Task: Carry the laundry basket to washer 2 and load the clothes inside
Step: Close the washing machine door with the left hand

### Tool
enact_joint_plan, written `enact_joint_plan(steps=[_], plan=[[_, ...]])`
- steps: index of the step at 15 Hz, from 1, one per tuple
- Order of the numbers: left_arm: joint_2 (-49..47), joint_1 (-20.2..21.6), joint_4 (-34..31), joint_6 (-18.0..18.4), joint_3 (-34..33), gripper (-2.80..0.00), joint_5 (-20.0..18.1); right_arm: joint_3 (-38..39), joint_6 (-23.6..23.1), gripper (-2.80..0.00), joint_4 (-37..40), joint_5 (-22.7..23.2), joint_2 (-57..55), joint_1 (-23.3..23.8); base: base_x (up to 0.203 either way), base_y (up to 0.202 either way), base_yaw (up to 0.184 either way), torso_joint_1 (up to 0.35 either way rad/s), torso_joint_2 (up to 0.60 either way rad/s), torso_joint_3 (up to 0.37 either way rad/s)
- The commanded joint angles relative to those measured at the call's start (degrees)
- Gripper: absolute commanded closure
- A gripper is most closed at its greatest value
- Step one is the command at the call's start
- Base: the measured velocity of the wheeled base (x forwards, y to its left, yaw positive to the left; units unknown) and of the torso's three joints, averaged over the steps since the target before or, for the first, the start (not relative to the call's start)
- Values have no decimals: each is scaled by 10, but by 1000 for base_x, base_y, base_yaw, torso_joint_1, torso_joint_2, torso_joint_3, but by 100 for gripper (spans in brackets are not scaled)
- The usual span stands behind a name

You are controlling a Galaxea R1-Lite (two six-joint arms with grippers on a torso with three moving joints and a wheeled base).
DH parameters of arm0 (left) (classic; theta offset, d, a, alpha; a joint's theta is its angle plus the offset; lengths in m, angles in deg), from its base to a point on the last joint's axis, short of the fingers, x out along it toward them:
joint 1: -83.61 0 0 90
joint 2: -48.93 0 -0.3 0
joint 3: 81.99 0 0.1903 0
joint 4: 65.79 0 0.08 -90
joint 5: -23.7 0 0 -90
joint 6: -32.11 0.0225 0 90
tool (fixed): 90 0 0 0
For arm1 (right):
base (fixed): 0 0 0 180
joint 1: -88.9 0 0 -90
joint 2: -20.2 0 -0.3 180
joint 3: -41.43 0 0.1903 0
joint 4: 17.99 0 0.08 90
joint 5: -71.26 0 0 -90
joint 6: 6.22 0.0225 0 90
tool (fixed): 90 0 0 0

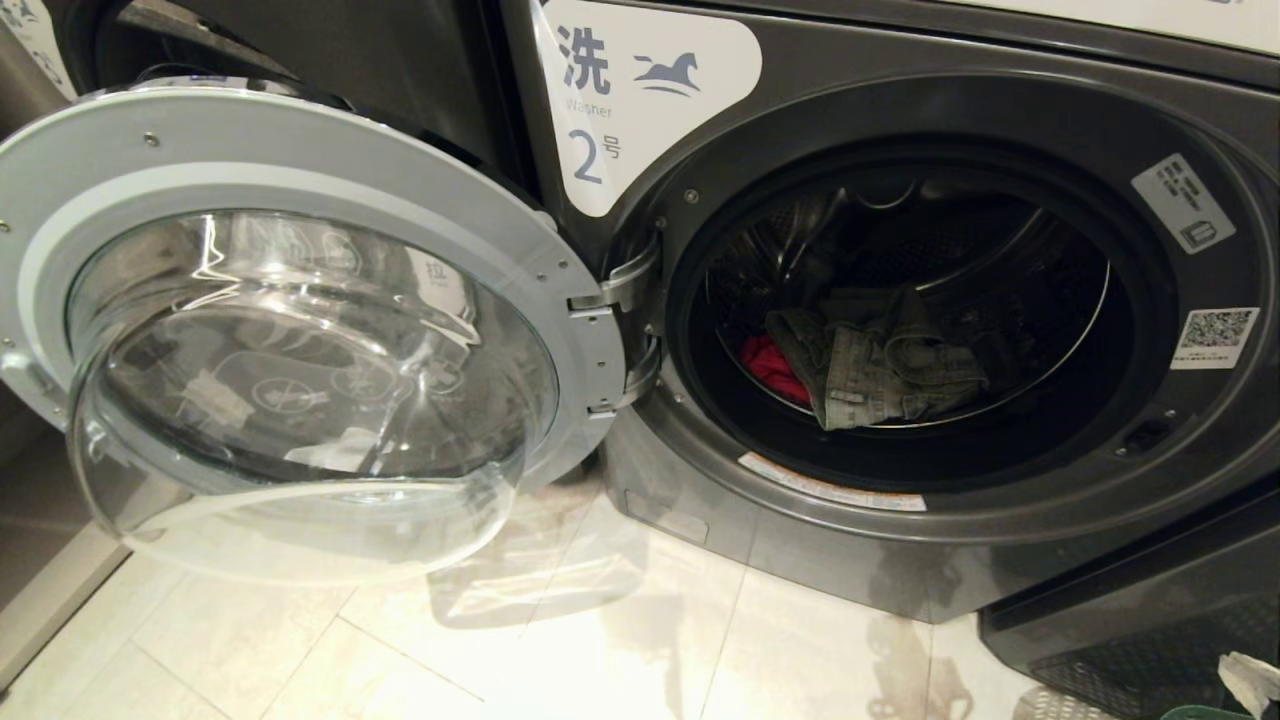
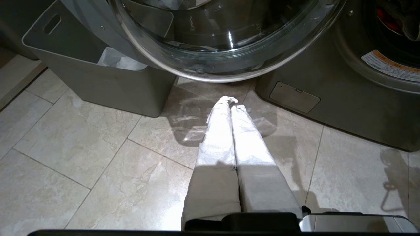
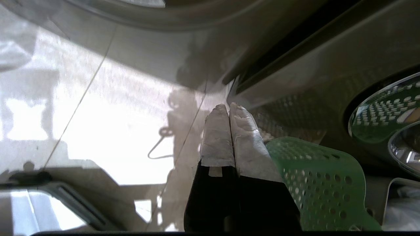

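Below, pale tiled floor [image 1: 560, 640]; left pincer [image 2: 231, 102] and right pincer [image 3: 228, 107] closed, empty.

Only the right gripper's fingertips appear in the head view, at the lower right corner; the left arm is seen only through its own wrist camera.

Left gripper [image 2: 232, 104]: jaws fully closed, the two white-wrapped fingers [image 2: 219, 137] pressed together along their whole length, tips touching. Nothing is held between them. The gripper points forward and downward, above the floor, in contact with nothing.

Right gripper [image 3: 228, 107]: jaws fully closed, the two wrapped fingers [image 3: 217, 137] lying flush against each other. Nothing is held. The wrapping is wrinkled at the tips. The gripper hangs free above the floor, touching nothing.
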Motion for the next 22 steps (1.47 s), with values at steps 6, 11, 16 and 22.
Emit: enact_joint_plan(steps=[6,11,16,22], plan=[[0,0,0,-1,0,0,0,0,-11,0,183,40,189,14,0,0,0,0,0,0],[0,0,0,-1,0,0,0,0,-71,0,262,168,326,104,0,0,0,0,0,0],[0,0,0,-1,0,0,0,0,-102,0,269,186,327,103,0,0,0,0,0,0],[0,0,0,-1,0,0,0,0,-104,0,270,186,351,78,0,0,0,0,0,0]])
